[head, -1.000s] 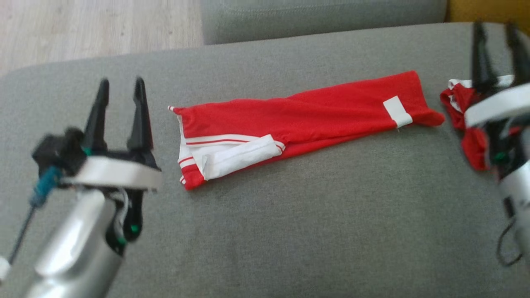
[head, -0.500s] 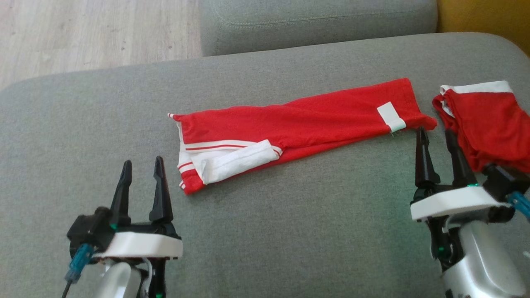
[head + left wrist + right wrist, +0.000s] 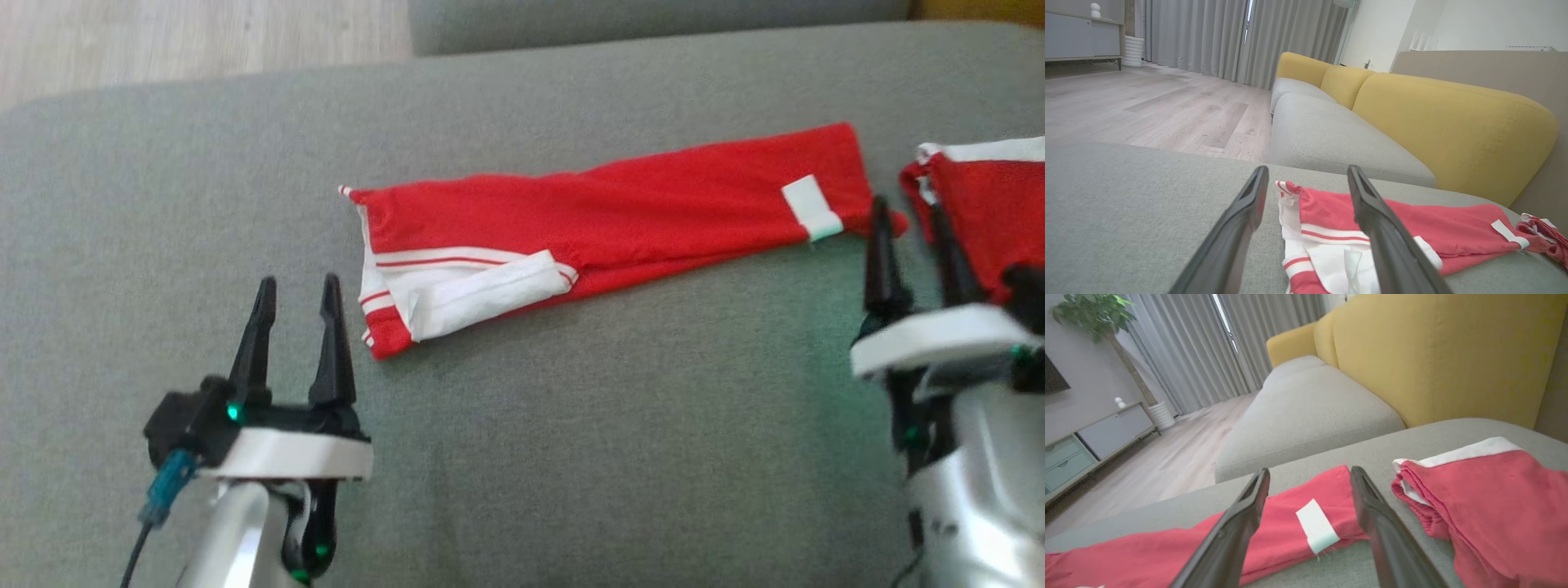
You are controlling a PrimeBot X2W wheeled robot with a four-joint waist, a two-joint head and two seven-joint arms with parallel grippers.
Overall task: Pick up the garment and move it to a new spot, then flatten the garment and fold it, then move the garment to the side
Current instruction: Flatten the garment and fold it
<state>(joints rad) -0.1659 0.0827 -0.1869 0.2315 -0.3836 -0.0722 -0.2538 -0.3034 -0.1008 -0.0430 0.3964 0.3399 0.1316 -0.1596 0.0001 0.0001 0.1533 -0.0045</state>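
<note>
Likely mid-fold: left claw (image 3: 299, 282) and right claw (image 3: 908, 206) spread, empty. Next, pinch garment (image 3: 612, 220) ends at 1 and 11 o'clock.

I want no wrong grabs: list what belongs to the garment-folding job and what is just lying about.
Job: long red garment, stretched on the grey cushion; left gripper and right gripper, both open, one near each end.

Lying about: second red bundle beside the garment's right end; yellow sofa back; potted plant.

Grey-cushioned yellow sofa (image 3: 1453, 118), pale wood floor (image 3: 1147, 110), grey curtains (image 3: 1208, 36).
</note>
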